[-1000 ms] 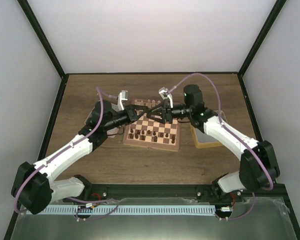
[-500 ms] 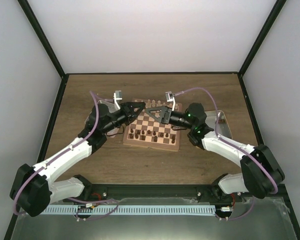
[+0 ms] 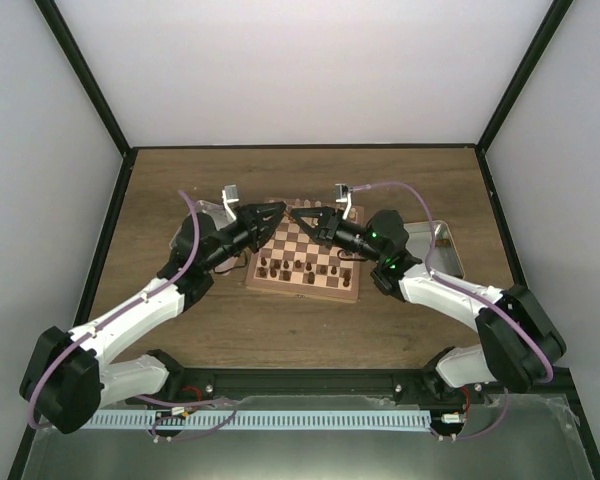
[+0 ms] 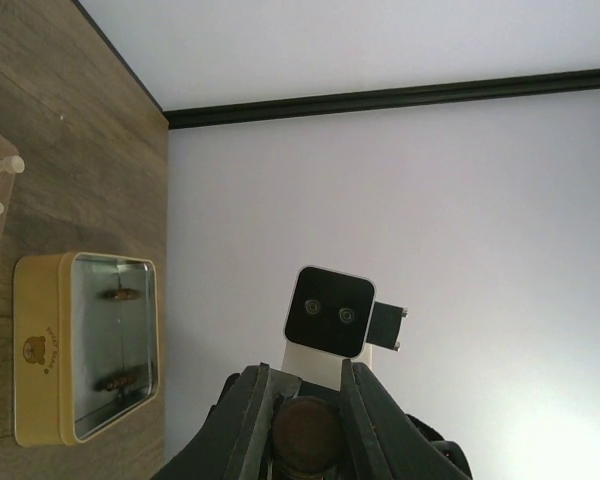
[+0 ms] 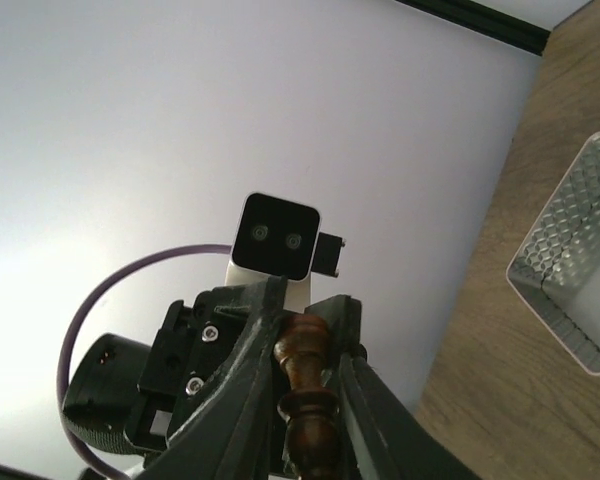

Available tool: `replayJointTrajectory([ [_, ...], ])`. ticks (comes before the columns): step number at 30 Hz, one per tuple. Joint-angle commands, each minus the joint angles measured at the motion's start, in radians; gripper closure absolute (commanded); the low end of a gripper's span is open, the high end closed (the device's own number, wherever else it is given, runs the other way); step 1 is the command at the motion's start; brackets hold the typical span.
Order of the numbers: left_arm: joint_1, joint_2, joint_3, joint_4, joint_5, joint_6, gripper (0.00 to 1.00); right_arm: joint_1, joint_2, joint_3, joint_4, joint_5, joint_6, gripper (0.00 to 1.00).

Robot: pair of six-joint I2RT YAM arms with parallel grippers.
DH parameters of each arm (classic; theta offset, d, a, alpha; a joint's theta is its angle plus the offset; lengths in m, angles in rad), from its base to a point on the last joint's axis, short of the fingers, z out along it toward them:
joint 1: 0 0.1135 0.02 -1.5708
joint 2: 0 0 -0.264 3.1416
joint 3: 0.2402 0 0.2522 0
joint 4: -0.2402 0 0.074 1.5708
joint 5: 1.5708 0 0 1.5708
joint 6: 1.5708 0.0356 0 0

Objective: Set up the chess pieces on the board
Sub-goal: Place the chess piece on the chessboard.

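Chess piece [image 5: 305, 385]: dark, held midair over board [image 3: 302, 293] | left fingers [image 4: 242, 420] clamp one end, right fingers [image 5: 375, 415] closing around its stem | release left only once right grip holds firm

The right gripper [image 3: 298, 214] turned to face the left gripper [image 3: 277, 208], jaws closing on a dark chessman [image 5: 305, 388].

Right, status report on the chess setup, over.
Left end effector clamps, right end effector still closing around one dark brown turned wooden chess piece above checkered wooden board. Nothing blocking.
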Motion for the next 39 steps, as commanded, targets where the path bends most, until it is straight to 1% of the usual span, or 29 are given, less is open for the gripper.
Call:
replayJointTrajectory([
  [1,0.008,0.003,-0.016,0.032,-0.021,-0.031,0.93,0.010,-0.010,0.019,0.002,0.017,-0.006,0.81],
  [3,0.007,0.004,-0.023,0.034,-0.023,-0.036,0.93,0.011,-0.007,0.031,-0.026,0.001,-0.019,0.81],
  [7,0.009,0.005,-0.033,0.048,-0.029,-0.053,0.93,0.014,-0.006,0.029,-0.057,-0.013,-0.034,0.70],
  [11,0.011,0.006,-0.039,0.053,-0.035,-0.074,0.93,0.027,-0.001,0.026,-0.070,-0.015,-0.052,0.68],
  [14,0.012,0.007,-0.052,0.069,-0.037,-0.095,0.93,0.039,0.000,0.014,-0.079,-0.002,-0.056,0.71],
  [18,0.013,0.005,-0.055,0.069,-0.035,-0.101,0.93,0.044,-0.014,-0.007,-0.079,0.037,-0.055,0.79],
  [20,0.014,0.003,-0.058,0.063,-0.035,-0.105,0.93,0.044,-0.022,-0.005,-0.084,0.051,-0.063,0.81],
  [22,0.014,0.001,-0.064,0.062,-0.032,-0.113,0.93,0.044,-0.032,-0.001,-0.097,0.069,-0.066,0.82],
  [25,0.014,-0.002,-0.069,0.062,-0.022,-0.122,0.93,0.044,-0.036,0.015,-0.145,0.082,-0.079,0.88],
  [27,0.014,-0.005,-0.073,0.061,-0.015,-0.118,0.89,0.044,-0.039,0.027,-0.184,0.091,-0.084,0.93],
  [29,0.014,-0.012,-0.078,0.053,-0.009,-0.100,0.83,0.043,-0.046,0.051,-0.251,0.100,-0.107,0.95],
  [30,0.014,-0.015,-0.076,0.041,0.000,-0.066,0.77,0.042,-0.050,0.069,-0.307,0.101,-0.130,0.97],
  [31,0.014,-0.017,-0.063,0.013,0.011,-0.026,0.68,0.042,-0.052,0.094,-0.376,0.098,-0.160,0.98],
  [33,0.014,-0.024,-0.017,-0.115,0.016,0.093,0.51,0.036,-0.060,0.147,-0.541,0.104,-0.234,0.99],
  [35,0.013,-0.045,0.008,-0.251,-0.016,0.206,0.45,0.023,-0.068,0.193,-0.722,0.117,-0.330,0.99],
  [39,0.014,-0.133,-0.008,-0.462,-0.184,0.386,0.34,-0.021,-0.076,0.277,-1.099,0.135,-0.503,0.99],
])
